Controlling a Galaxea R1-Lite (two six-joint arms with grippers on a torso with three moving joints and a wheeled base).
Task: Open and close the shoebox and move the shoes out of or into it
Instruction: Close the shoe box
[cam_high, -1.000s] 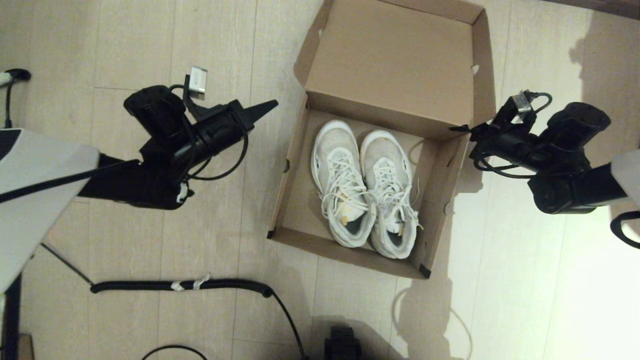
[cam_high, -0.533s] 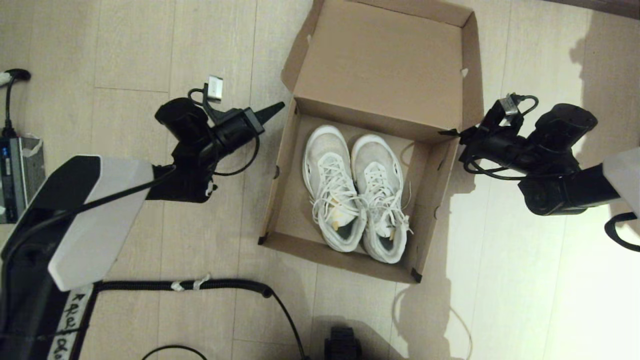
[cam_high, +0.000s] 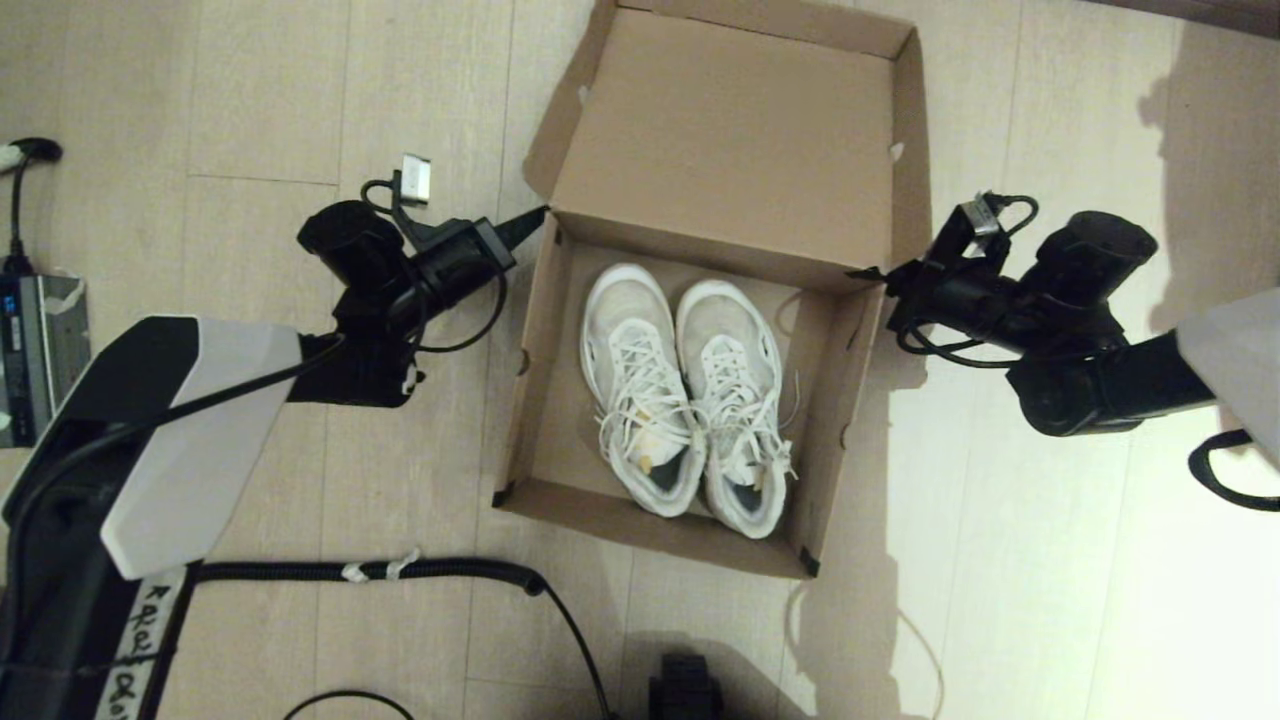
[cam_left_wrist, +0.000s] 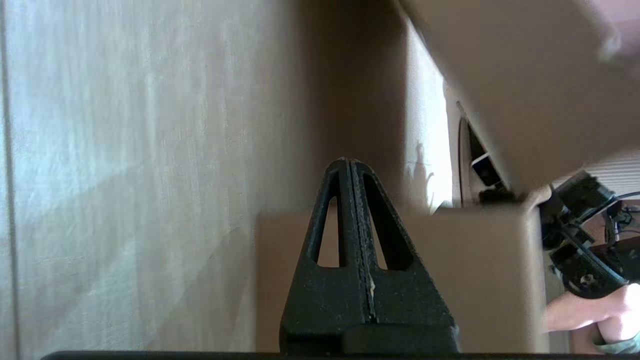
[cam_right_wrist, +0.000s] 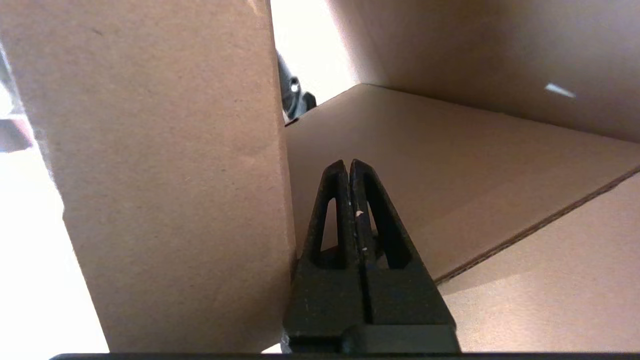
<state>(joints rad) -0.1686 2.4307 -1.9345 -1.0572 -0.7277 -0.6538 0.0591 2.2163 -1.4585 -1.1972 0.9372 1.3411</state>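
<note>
Cables (cam_high: 400, 572) trail across the wooden floor (cam_high: 300, 100) nearest the robot. Beyond them sits the shoebox (cam_high: 650, 520), lid folded back, the shoes (cam_high: 680, 390) side by side inside. Left gripper (cam_high: 535, 217) and right gripper (cam_high: 862, 272), fingers pressed together on nothing, touch the box's far corners at the lid hinge.

You were working in what looked like a home-style room: pale wood-plank floor (cam_high: 300, 90) underfoot, a black coiled cable (cam_high: 370, 571) trailing across it, and a small electronic unit (cam_high: 30, 340) at the left edge.
</note>
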